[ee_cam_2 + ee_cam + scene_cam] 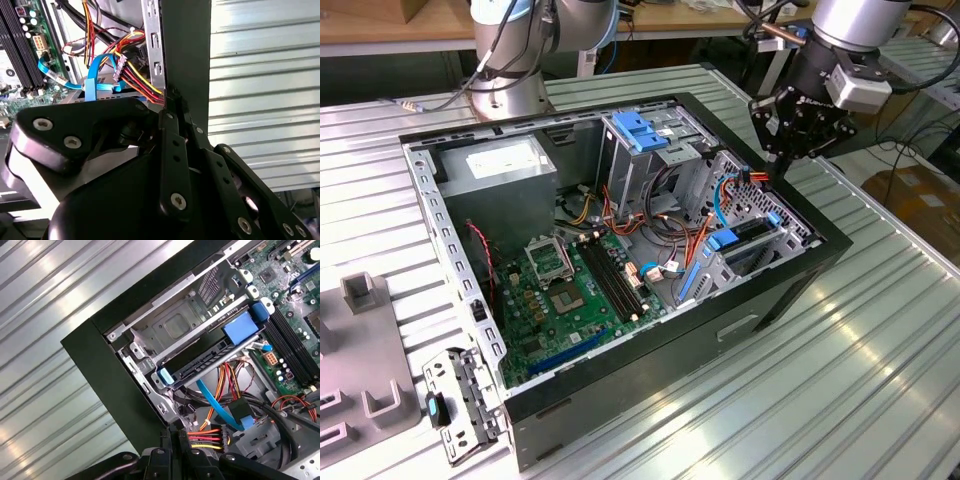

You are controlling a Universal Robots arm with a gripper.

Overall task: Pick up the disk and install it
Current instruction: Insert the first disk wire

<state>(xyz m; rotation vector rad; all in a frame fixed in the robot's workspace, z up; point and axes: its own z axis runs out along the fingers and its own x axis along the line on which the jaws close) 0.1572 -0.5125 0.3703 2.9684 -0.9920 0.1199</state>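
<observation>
The disk (200, 364) sits edge-on in the metal drive cage (175, 325) at the front corner of the open computer case (790, 290), with blue side rails showing at both ends. In the exterior view the disk (745, 232) lies low in the cage toward that view's right. My gripper (776, 165) hangs just above the case's rim near that cage. Its dark fingers (166, 440) are nearly shut, with red and yellow cables pinched between them. In the second wrist view my gripper (172, 97) grips part of the bundle of red, yellow and blue cables (125, 75).
A grey power-supply box (500, 170) fills the case's far corner and the green motherboard (560, 290) lies on its floor. A blue latch (642, 128) tops the tall cage. A loose bracket (460, 400) and grey fixtures (365, 290) lie on the ribbed table.
</observation>
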